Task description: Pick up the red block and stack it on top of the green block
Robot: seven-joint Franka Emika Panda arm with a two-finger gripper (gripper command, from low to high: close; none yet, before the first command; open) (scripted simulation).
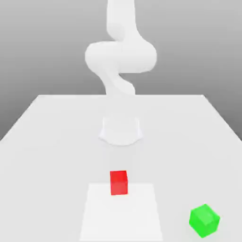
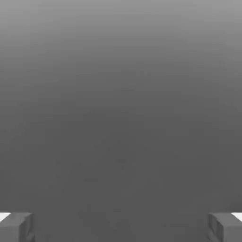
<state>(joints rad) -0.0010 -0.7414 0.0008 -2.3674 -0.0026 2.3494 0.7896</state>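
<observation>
The red block (image 1: 118,182) is a small glossy cube on the white table (image 1: 52,142), near the middle of its front part. The green block (image 1: 204,220), a cube of about the same size, lies apart from it toward the exterior view's right, close to the front edge and turned at an angle. In the hand view my gripper (image 2: 121,228) is open: two grey fingertips (image 2: 17,227) stand far apart with nothing between them, against a plain grey background. Neither block appears in the hand view.
The white arm (image 1: 120,56) rises from its round base (image 1: 121,130) at the middle of the table, behind the red block. A slightly brighter square patch (image 1: 120,215) marks the table surface under and in front of the red block.
</observation>
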